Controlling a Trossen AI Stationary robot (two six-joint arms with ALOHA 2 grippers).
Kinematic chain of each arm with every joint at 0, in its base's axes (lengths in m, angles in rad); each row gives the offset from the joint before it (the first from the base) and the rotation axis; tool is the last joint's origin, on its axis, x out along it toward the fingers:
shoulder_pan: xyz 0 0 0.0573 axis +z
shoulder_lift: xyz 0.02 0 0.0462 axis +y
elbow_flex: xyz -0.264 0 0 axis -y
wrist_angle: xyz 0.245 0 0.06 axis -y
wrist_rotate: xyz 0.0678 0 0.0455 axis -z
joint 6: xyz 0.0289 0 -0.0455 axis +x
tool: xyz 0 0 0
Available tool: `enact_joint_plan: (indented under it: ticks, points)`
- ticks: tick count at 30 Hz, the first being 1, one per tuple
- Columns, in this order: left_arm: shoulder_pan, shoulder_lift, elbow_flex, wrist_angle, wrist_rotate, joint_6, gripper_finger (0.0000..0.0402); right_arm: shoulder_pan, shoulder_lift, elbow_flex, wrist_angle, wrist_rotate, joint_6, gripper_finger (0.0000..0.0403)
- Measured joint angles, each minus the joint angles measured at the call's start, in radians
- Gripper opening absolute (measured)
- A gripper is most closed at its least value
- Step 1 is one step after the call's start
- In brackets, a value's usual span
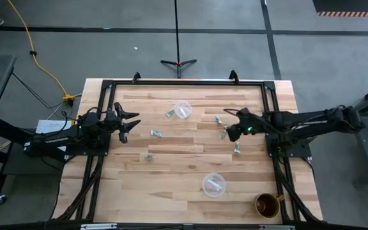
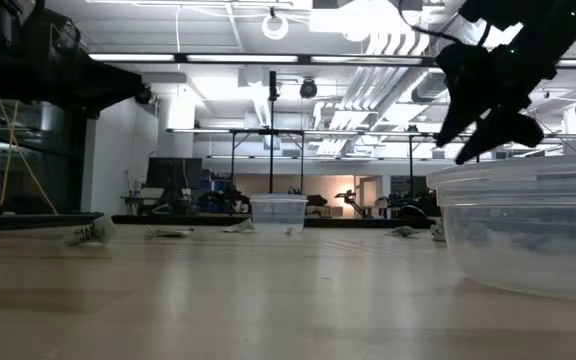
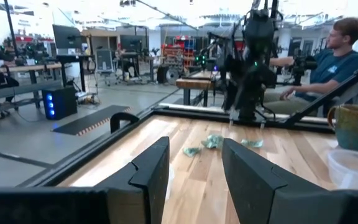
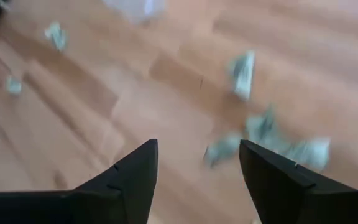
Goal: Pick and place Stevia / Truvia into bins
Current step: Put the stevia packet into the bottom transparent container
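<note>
Stevia packets (image 1: 156, 133) lie scattered mid-table, a cluster (image 1: 222, 128) right of center; none held. Right gripper (image 4: 197, 165) hovers over that cluster w/ fingers apart, so approach step. Next: drop, pinch one, carry to far cup (image 1: 183, 110) or near cup (image 1: 213, 184). Left gripper (image 1: 131, 121) waits at left edge, fingers apart. No readable writing.

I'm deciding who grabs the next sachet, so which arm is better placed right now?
The right. Its claw is open and hangs over a cluster of sachets on the table, which lie just past its fingers in its wrist view. The left claw, also open, is at the table's left edge, farther from any sachet.
</note>
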Motion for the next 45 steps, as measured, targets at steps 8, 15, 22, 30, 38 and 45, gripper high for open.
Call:
enact_joint_plan:
  ticks: [8, 15, 22, 30, 38, 45]
  points:
    - [0.0, 0.0, 0.0, 0.021, 0.0, 0.099, 0.0182, 0.037, 0.104, 0.0, -0.191, -0.122, 0.245, 0.0205]
    - [0.0, 0.0, 0.0, 0.035, 0.0, 0.106, 0.0182, 0.093, 0.162, 0.0, -0.189, -0.11, 0.345, 0.0205]
    - [0.0, 0.0, 0.0, 0.054, 0.0, 0.106, 0.0182, 0.111, 0.263, 0.0, -0.171, -0.069, 0.374, 0.0205]
    - [0.0, 0.0, 0.0, 0.067, 0.0, 0.106, 0.0182, 0.111, 0.356, 0.0, -0.133, -0.123, 0.381, 0.0204]
    - [0.0, 0.0, 0.0, 0.064, 0.0, 0.106, 0.0182, 0.111, 0.405, 0.0, -0.122, -0.169, 0.382, 0.0204]
    - [0.0, 0.0, 0.0, 0.061, 0.0, 0.106, 0.0182, 0.11, 0.412, 0.001, -0.118, -0.18, 0.395, 0.0203]
